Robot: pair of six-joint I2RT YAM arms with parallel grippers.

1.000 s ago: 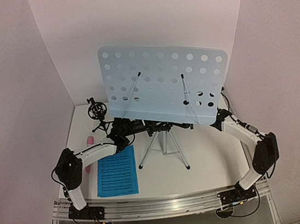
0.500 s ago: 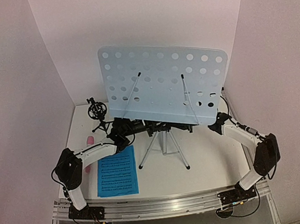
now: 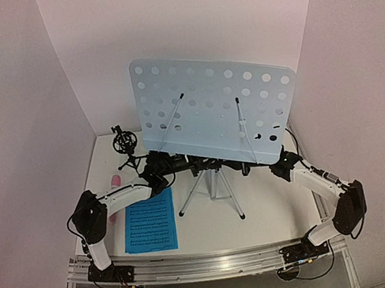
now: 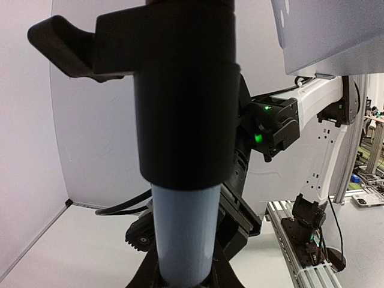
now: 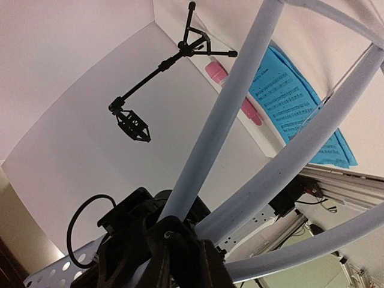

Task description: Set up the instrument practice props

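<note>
White backdrop panels (image 3: 183,17) enclose a white table (image 3: 272,211), with an aluminium rail (image 3: 208,264) carrying both arm bases along the bottom of the top view. At the centre stands the pale-blue perforated music stand on a silver tripod (image 3: 213,109), its desk tilted back with two thin wire page-holders lying against it. The left gripper (image 3: 177,164) reaches in from the left, just under the desk's lower edge. In its wrist view dark fingers (image 4: 223,273) flank the stand's pale tube below a black collar, pinching it. The right gripper (image 3: 281,166) sits at the desk's lower right corner. Its own view shows tripod legs crossing close in front, and whether its jaws are spread or pressed together cannot be told. The blue sheet-music pages (image 3: 149,221) lie flat at lower left, their printed staves too small to read. The pink stick microphone (image 3: 114,182) lies just left of them, partly under the left forearm. The small black tripod mic holder (image 3: 126,145) stands at the back left, near the desk's left edge.
</note>
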